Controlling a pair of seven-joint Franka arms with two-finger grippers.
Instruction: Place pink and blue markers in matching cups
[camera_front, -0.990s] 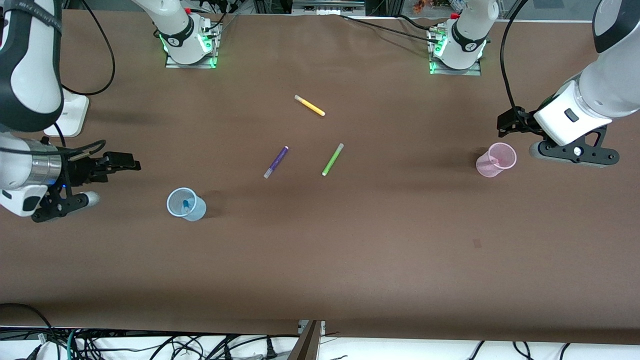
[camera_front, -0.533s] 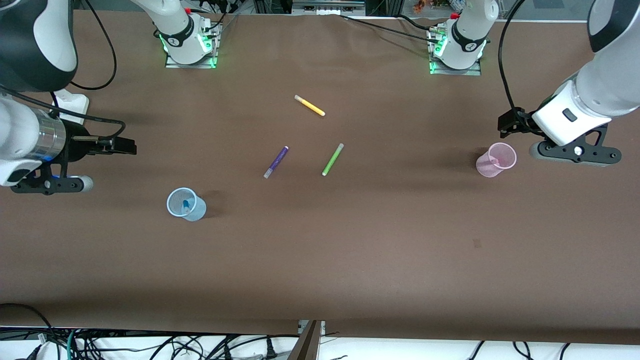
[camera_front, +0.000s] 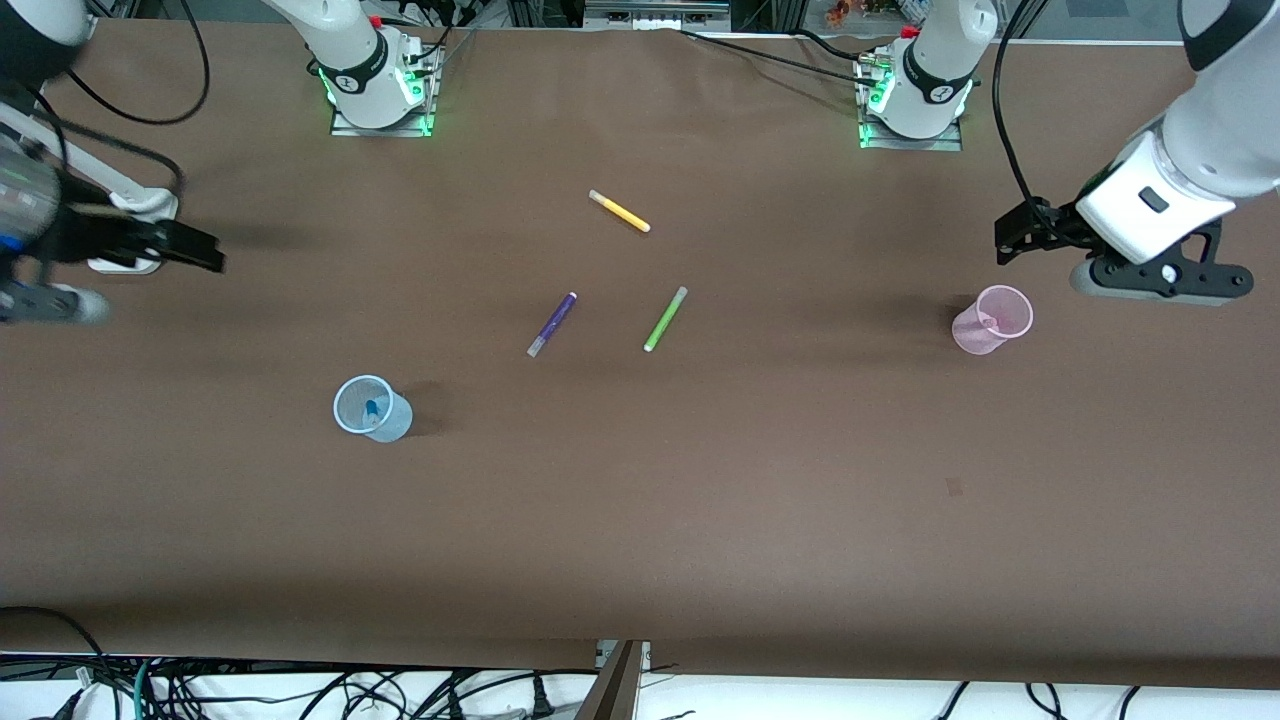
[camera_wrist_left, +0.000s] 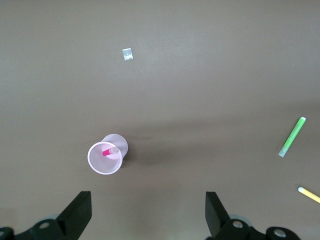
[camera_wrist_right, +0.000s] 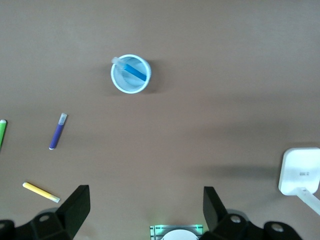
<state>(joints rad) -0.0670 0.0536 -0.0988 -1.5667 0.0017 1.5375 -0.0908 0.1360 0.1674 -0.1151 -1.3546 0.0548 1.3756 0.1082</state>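
Left gripper (camera_front: 1012, 238) raised over the table's left-arm end, fingers (camera_wrist_left: 77, 214) spread wide; right gripper (camera_front: 195, 250) raised over the right-arm end, fingers (camera_wrist_right: 75, 204) likewise spread

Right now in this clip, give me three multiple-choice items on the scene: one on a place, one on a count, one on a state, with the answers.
1. Where is the blue marker?
A. in the blue cup
B. beside the yellow marker
C. in the right gripper

2. How many markers lie loose on the table?
A. one
B. three
C. five

3. How do the left gripper and right gripper stand?
A. both shut on markers
B. one holds a cup
C. both open, holding nothing

Answers: 1 A, it leans inside the cup. 2 B, the yellow marker, purple marker and green marker. 3 C, both wrist views show spread fingers with nothing between.
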